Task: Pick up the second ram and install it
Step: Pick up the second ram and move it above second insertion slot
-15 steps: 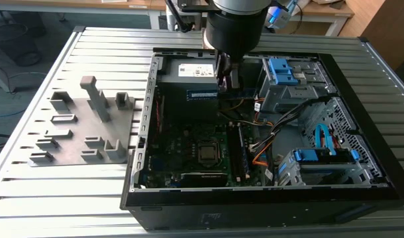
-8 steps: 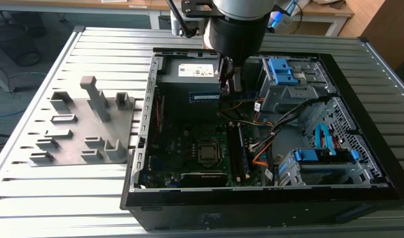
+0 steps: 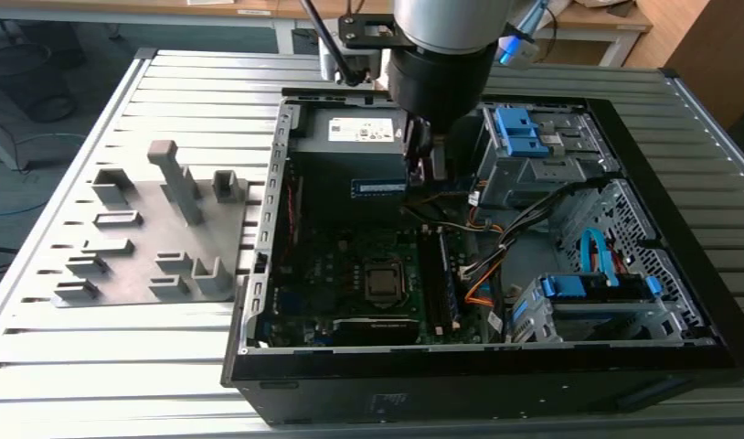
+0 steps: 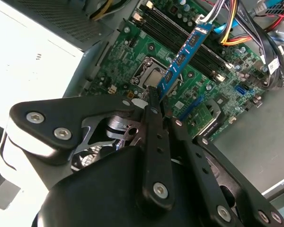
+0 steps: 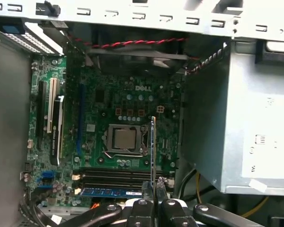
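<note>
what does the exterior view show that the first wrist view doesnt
From the exterior view you get the grey fixture plate on the slatted table beside the computer case, and the blue drive caddies. From the first wrist view you get a twisted red-and-black wire, and the blue face of a memory stick seated in its slot. In both: the end effector shut on the second ram, the CPU socket and the power supply.

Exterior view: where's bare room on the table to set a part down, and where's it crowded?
The table is bare between the grey fixture plate and its near edge, and beyond the plate. Crowded: inside the computer case, with cables and the tool gripping the second ram.
</note>
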Controlling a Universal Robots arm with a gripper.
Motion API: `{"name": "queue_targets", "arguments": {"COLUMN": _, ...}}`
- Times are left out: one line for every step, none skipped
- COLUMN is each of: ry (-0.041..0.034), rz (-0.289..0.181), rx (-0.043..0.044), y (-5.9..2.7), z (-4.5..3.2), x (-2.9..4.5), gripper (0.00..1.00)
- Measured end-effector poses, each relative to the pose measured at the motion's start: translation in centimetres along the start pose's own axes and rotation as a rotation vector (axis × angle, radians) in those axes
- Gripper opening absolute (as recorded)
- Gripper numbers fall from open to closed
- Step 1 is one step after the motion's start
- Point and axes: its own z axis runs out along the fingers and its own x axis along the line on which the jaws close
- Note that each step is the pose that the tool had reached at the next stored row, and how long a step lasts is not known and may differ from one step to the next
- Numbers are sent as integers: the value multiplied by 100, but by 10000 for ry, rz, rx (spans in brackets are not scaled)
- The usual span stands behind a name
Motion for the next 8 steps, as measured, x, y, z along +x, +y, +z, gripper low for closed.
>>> {"name": "queue_targets", "arguments": {"ry": -1, "rz": 1, "rx": 0, "y": 1, "z": 9, "x": 22, "gripper": 14}}
{"name": "queue_targets", "arguments": {"ry": -3, "rz": 1, "rx": 1, "y": 2, "z": 20, "x": 46, "gripper": 14}}
{"name": "queue_targets", "arguments": {"ry": -3, "rz": 1, "rx": 1, "y": 3, "z": 30, "x": 65, "gripper": 14}}
{"name": "queue_targets", "arguments": {"ry": -2, "rz": 1, "rx": 1, "y": 4, "z": 39, "x": 85, "gripper": 14}}
{"name": "queue_targets", "arguments": {"ry": -2, "rz": 2, "rx": 1, "y": 4, "z": 50, "x": 99, "gripper": 14}}
{"name": "queue_targets", "arguments": {"ry": -1, "rz": 2, "rx": 1, "y": 5, "z": 60, "x": 110, "gripper": 14}}
{"name": "queue_targets", "arguments": {"ry": -4, "rz": 2, "rx": 2, "y": 5, "z": 71, "x": 117, "gripper": 14}}
{"name": "queue_targets", "arguments": {"ry": -5, "rz": 3, "rx": 2, "y": 6, "z": 84, "x": 120, "gripper": 14}}
